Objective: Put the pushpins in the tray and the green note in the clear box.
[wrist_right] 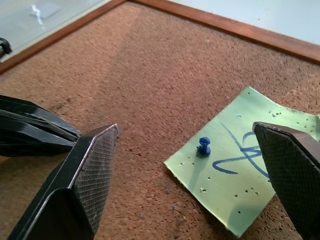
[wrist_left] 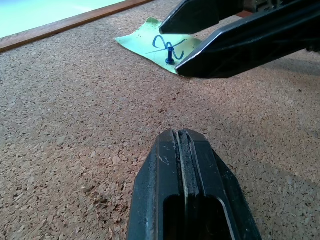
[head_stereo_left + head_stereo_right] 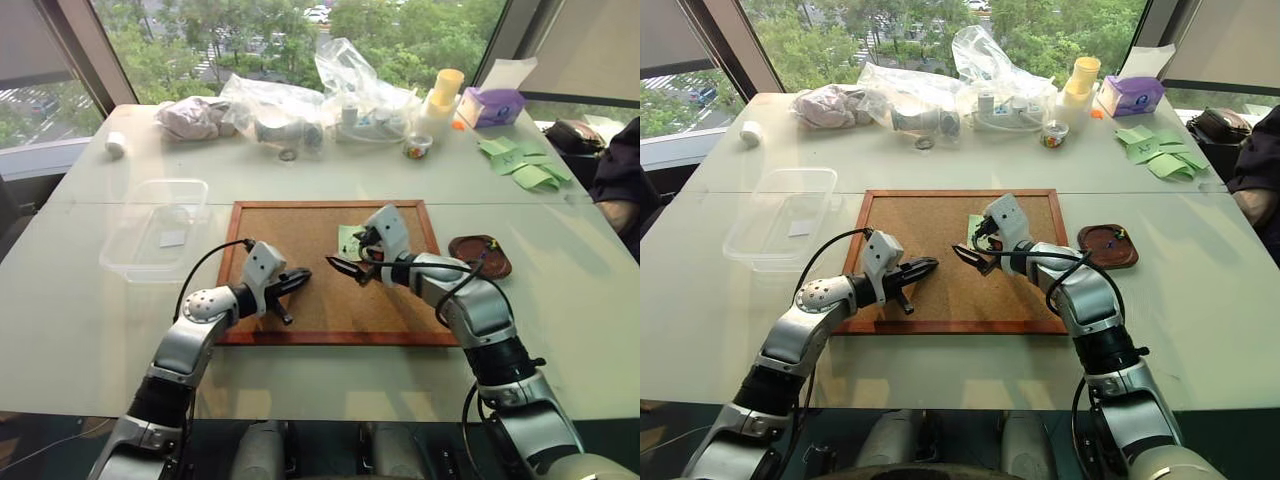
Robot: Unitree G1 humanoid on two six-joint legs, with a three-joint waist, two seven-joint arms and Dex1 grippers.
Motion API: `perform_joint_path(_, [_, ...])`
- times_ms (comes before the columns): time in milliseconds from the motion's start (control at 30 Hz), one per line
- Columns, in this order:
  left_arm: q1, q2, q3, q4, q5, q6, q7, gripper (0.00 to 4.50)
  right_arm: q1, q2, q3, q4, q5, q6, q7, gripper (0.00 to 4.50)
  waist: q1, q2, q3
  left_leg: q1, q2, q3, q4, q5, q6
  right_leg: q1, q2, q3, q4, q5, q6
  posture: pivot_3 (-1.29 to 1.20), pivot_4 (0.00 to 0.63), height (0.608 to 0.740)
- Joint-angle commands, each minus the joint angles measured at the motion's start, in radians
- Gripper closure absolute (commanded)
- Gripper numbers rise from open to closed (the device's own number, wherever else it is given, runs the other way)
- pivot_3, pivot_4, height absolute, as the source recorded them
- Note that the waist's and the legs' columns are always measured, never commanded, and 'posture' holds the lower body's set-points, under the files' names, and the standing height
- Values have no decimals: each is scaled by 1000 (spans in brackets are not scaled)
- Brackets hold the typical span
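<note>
One blue pushpin (image 1: 203, 147) pins green note (image 1: 240, 170) to corkboard (image 3: 290, 240); right gripper (image 3: 350, 262) agape, left gripper (image 3: 296, 281) shut empty, clear box (image 3: 150, 230) empty.

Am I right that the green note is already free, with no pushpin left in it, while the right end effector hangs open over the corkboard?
Not quite: the green note is still pinned by one blue pushpin, as the right wrist view shows. The right end effector does hang open over the corkboard.

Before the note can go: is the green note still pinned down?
Pinned: a blue pushpin stands upright in the green note on the corkboard.
</note>
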Motion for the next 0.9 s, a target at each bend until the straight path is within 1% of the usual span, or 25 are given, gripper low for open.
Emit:
perform_joint_path(33, [33,8,-5,33,20,39,13,4500,-35,26,-5,39,-20,-59,11,848,0,0,0,0,0,0,0,0,0,0,0,0,0,0,0,0,150,740])
perform_joint_path(100, [35,9,-4,30,19,40,17,4500,-34,30,0,63,-36,-79,18,1752,-1,0,0,0,0,0,0,0,0,0,0,0,0,0,0,0,150,740])
perform_joint_path(200, [39,11,-4,25,18,41,20,4500,-27,33,0,74,-49,-93,28,3324,-1,0,0,0,0,0,0,0,0,0,0,0,0,0,0,0,150,740])
perform_joint_path(233, [40,11,-4,24,18,41,20,4500,-23,31,1,72,-53,-96,32,3697,-1,0,0,0,0,0,0,0,0,0,0,0,0,0,0,0,150,740])
perform_joint_path(267, [41,11,-4,23,18,42,22,4500,-20,29,0,68,-57,-97,34,4233,-1,0,0,0,0,0,0,0,-1,0,0,0,0,0,0,0,150,740])
perform_joint_path(300, [42,11,-4,22,17,43,23,4500,-17,29,-1,64,-59,-96,36,4376,-1,0,0,0,0,0,0,0,-1,0,0,0,0,0,0,0,150,740])
perform_joint_path(500, [36,17,5,25,12,49,19,4500,-5,10,-24,-5,-58,-79,35,4376,0,0,0,0,0,0,-1,0,-1,0,0,0,0,0,0,0,150,740])
perform_joint_path(633, [16,23,18,41,4,56,12,4500,7,-30,-66,-198,-9,2,49,4376,4,0,0,-3,0,0,-2,1,-1,-4,0,0,0,0,0,0,150,740])
perform_joint_path(700, [11,21,16,49,4,58,7,4500,14,-51,-66,-282,8,40,60,4376,3,0,0,-5,0,0,-2,1,-2,-5,0,0,0,0,0,0,150,740])
perform_joint_path(833, [-5,14,10,64,0,69,-1,4500,36,-80,-60,-399,35,101,75,4376,3,0,0,-2,0,-1,-2,1,-2,-3,0,0,0,0,0,0,150,740])
perform_joint_path(900, [-19,13,16,65,-13,84,-10,4500,43,-96,-55,-431,36,116,82,4376,4,0,0,-1,0,-1,-2,-2,3,-2,0,0,0,0,0,0,150,740])
